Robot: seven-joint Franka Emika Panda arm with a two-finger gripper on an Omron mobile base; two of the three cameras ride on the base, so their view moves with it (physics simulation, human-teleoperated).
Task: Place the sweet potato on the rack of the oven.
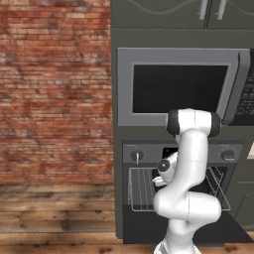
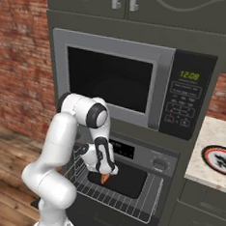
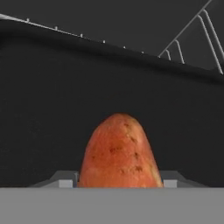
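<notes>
My gripper (image 2: 104,174) is shut on the sweet potato (image 2: 105,178), an orange-brown lump whose tapered end points down. It hangs just above a dark flat tray (image 2: 126,179) lying on the rack (image 2: 113,200). The rack's silver wire grid is slid out of the open oven (image 2: 151,160). In the hand view the sweet potato (image 3: 119,153) stands between my fingertips (image 3: 65,182), with the dark tray (image 3: 65,109) behind it and rack wires (image 3: 183,49) at the upper right. In the left base view my arm hides the gripper, and the rack (image 1: 141,191) shows beside it.
A silver microwave (image 2: 113,81) with a green-digit keypad sits right above the oven. At the right, a counter (image 2: 202,166) carries a round orange-and-black-rimmed plate (image 2: 220,159). The oven door (image 1: 188,233) lies open below the rack. A brick wall (image 1: 54,89) and wood floor are to the left.
</notes>
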